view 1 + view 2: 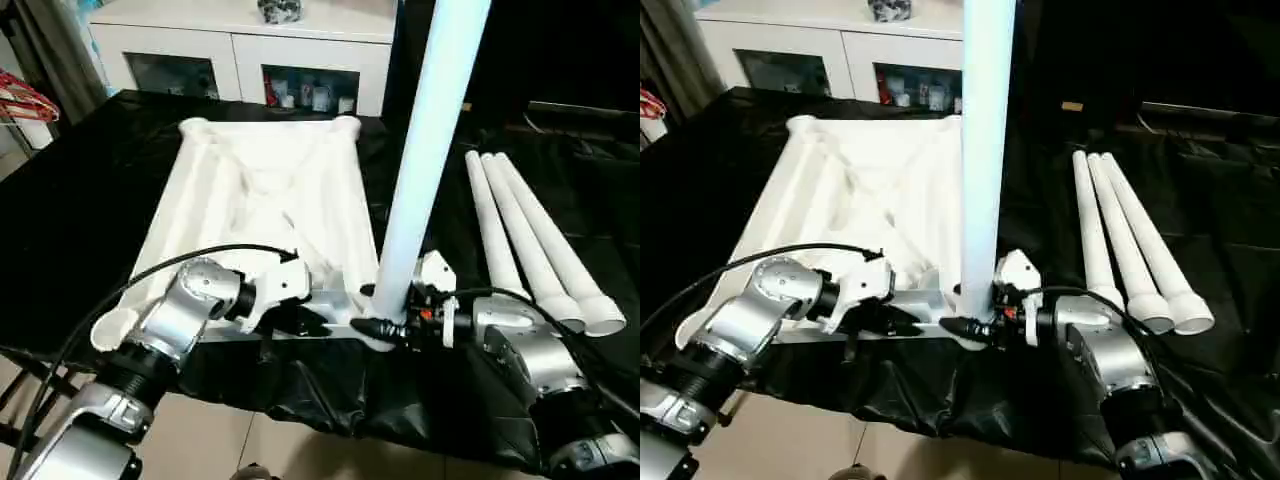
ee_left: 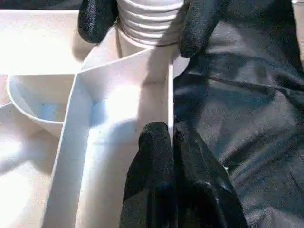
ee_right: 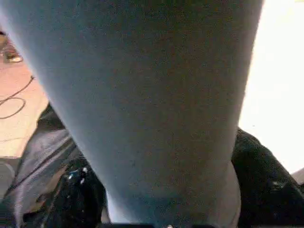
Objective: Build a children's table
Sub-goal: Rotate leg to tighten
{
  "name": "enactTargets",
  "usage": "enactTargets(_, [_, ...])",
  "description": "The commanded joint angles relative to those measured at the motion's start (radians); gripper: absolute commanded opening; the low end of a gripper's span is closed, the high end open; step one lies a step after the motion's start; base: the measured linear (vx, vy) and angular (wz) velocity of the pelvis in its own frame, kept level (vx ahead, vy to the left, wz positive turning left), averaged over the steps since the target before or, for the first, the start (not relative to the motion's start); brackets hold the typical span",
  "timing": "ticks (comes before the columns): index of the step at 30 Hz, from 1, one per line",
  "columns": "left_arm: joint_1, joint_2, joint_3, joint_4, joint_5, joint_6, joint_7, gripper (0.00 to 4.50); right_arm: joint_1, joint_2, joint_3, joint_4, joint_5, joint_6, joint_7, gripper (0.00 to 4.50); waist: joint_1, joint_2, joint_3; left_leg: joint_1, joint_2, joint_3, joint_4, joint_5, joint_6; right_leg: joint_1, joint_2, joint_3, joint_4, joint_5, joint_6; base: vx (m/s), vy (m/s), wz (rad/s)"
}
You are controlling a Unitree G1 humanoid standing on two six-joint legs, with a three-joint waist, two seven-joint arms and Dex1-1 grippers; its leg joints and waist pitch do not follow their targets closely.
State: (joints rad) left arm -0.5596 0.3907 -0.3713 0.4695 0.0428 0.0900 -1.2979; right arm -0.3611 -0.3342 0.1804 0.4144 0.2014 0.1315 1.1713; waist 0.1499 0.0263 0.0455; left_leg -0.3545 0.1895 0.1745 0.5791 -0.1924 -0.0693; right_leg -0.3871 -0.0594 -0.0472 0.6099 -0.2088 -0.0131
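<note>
The children's table top (image 1: 260,190) lies upside down on the black cloth, ribbed underside up. One white leg (image 1: 425,150) stands upright at its near right corner socket. My right gripper (image 1: 385,318) is closed around the base of that leg, one black finger on each side; the left wrist view shows those fingers (image 2: 97,19) flanking the leg's threaded end (image 2: 149,23). My left gripper (image 1: 300,322) is shut on the top's thin near rim (image 2: 169,95), just left of that corner. Three more legs (image 1: 530,250) lie side by side to the right.
The black cloth (image 1: 80,200) covers the work table, whose front edge runs just under my forearms, with tiled floor below. A white cabinet (image 1: 240,40) with glass doors stands behind. A red item (image 1: 25,100) hangs at far left.
</note>
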Motion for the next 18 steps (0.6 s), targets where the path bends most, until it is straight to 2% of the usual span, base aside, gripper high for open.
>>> enactTargets(1, [-0.029, -0.011, -0.013, 0.017, 0.013, -0.010, 0.026, 0.00, 0.012, 0.021, 0.079, -0.042, 0.018, 0.018, 0.075, 2.81, -0.002, 0.000, -0.056, 0.004, 0.048, -0.014, -0.069, -0.185, 0.035, 0.042, -0.086, 0.045, -0.067, -0.103, -0.225, 0.000, 0.000, 0.00])
enactTargets(7, [-0.033, -0.027, 0.004, 0.034, 0.010, -0.003, 0.053, 0.00, 0.029, 0.046, 0.071, -0.028, -0.006, 0.011, 0.008, 2.78, -0.003, 0.000, -0.052, 0.005, 0.048, -0.014, -0.073, -0.207, 0.025, 0.040, -0.089, 0.045, -0.072, -0.149, -0.224, 0.000, 0.000, 0.00])
enactTargets(11, [-0.031, -0.074, 0.025, 0.028, 0.006, 0.042, 0.141, 0.00, -0.007, 0.129, 0.014, 0.092, -0.068, -0.020, -0.230, 2.77, -0.013, -0.003, -0.046, 0.014, 0.046, -0.018, -0.082, -0.271, -0.007, 0.033, -0.095, 0.048, -0.086, -0.295, -0.199, 0.000, 0.000, 0.00])
enactTargets(12, [-0.031, -0.088, 0.030, 0.026, 0.006, 0.053, 0.164, 0.00, -0.018, 0.145, 0.007, 0.121, -0.086, -0.029, -0.286, 2.77, -0.020, -0.003, -0.043, 0.007, 0.046, -0.023, -0.087, -0.280, -0.017, 0.037, -0.097, 0.047, -0.088, -0.341, -0.184, 0.000, 0.000, 0.00])
enactTargets(14, [-0.029, -0.104, 0.035, 0.020, 0.009, 0.064, 0.195, 0.00, -0.035, 0.165, -0.004, 0.161, -0.105, -0.040, -0.361, 2.77, -0.030, -0.004, -0.043, 0.010, 0.045, -0.024, -0.088, -0.293, -0.024, 0.034, -0.097, 0.047, -0.094, -0.388, -0.165, 0.000, 0.000, 0.00])
enactTargets(15, [-0.025, -0.125, 0.040, 0.007, 0.014, 0.086, 0.234, 0.00, -0.059, 0.191, -0.024, 0.208, -0.117, -0.043, -0.451, 2.77, -0.031, -0.003, -0.043, 0.011, 0.045, -0.024, -0.088, -0.295, -0.022, 0.033, -0.097, 0.048, -0.096, -0.390, -0.163, 0.000, 0.000, 0.00])
enactTargets(16, [-0.021, -0.148, 0.045, -0.005, 0.022, 0.106, 0.275, 0.00, -0.085, 0.219, -0.047, 0.254, -0.125, -0.043, -0.541, 2.76, -0.044, -0.002, -0.042, 0.011, 0.044, -0.023, -0.087, -0.298, -0.028, 0.029, -0.095, 0.049, -0.094, -0.384, -0.175, 0.000, 0.000, 0.00])
enactTargets(17, [-0.020, -0.163, 0.048, -0.010, 0.028, 0.116, 0.304, 0.00, -0.099, 0.235, -0.061, 0.277, -0.122, -0.039, -0.587, 2.75, -0.045, -0.003, -0.044, 0.010, 0.042, -0.023, -0.086, -0.290, -0.025, 0.032, -0.095, 0.048, -0.096, -0.379, -0.172, 0.000, 0.000, 0.00])
enactTargets(18, [-0.019, -0.180, 0.050, -0.017, 0.032, 0.130, 0.331, 0.00, -0.114, 0.251, -0.075, 0.300, -0.122, -0.036, -0.630, 2.75, -0.048, -0.002, -0.045, 0.011, 0.043, -0.021, -0.085, -0.276, -0.021, 0.030, -0.093, 0.050, -0.093, -0.347, -0.176, 0.000, 0.000, 0.00])
